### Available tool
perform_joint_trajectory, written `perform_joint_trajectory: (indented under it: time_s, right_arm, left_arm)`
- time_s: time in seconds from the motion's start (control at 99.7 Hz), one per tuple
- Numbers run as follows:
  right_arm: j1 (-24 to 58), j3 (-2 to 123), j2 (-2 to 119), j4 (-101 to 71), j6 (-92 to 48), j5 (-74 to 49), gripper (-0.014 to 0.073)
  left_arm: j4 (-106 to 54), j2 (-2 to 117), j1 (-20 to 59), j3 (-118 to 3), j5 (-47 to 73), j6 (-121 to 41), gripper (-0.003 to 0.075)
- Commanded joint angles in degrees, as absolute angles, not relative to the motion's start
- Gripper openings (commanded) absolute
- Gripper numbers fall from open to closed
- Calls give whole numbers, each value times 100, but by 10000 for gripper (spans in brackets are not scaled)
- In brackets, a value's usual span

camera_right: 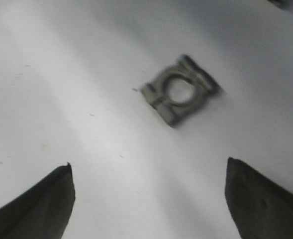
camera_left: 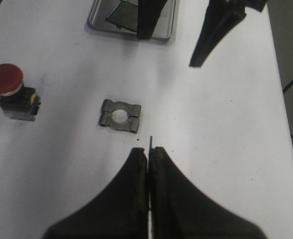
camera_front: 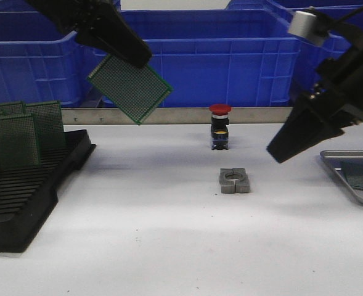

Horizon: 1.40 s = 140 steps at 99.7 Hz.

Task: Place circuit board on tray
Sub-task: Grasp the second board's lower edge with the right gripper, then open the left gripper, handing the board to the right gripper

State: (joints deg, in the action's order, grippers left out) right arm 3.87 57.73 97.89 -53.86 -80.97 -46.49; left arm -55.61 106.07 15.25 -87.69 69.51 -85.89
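Holding the circuit board point(camera_front: 129, 89) by one corner, left gripper point(camera_front: 135, 57) clamped shut; right gripper point(camera_front: 278, 154) spread, empty. Risk: board pivots or slips before reaching tray point(camera_front: 340, 174).

Black tapered hands point(camera_front: 132, 57), silver wrist cylinder point(camera_front: 305, 27)

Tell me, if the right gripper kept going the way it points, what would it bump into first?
Probably just the bare white table. The right gripper, open and empty, points down and toward the grey metal clamp block, which lies ahead of its fingertips. Depth is unclear, so it might touch the block instead.
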Motion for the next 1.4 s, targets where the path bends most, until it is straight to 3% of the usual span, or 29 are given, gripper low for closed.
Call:
perform_joint_trajectory:
  time_s: [0.0,0.311,0.582,0.682,0.872,0.963,1.063,1.233,1.304,1.394]
  right_arm:
    - [704,5922,9509,-6009,-8796,-4890,630]
    - [1549,5922,9509,-7871,-10513,-4890,630]
    - [1693,5922,9516,-8627,-10815,-4880,605]
    - [1693,5922,9516,-8644,-10815,-4880,475]
    - [1693,5922,9516,-8644,-10815,-4880,71]
    - [1693,5922,9516,-8644,-10815,-4880,-54]
    - [1693,5922,9516,-8644,-10815,-4880,-69]
    - [1693,5890,9516,-8639,-10269,-4880,-69]
    - [1693,5877,9516,-8516,-9492,-4880,-69]
    - [1693,5877,9516,-8110,-8433,-4880,-69]
  left_arm:
    - [-5981,10282,1696,-8956,7374,-8532,-20]
    - [-5981,10282,1999,-8956,7374,-8532,-20]
    - [-5981,10282,1998,-8956,7374,-8532,-20]
    - [-5981,10282,1998,-8956,7374,-8532,-20]
    - [-5981,10282,1998,-8956,7374,-8532,-20]
    - [-5981,10282,1998,-8956,7365,-8532,-9]
    - [-5981,10282,1998,-8956,7327,-8532,94]
    - [-5981,10282,1998,-8956,7267,-8532,407]
    - [-5981,10282,1998,-8956,7267,-8532,471]
    - [-5981,10282,1998,-8956,7267,-8532,484]
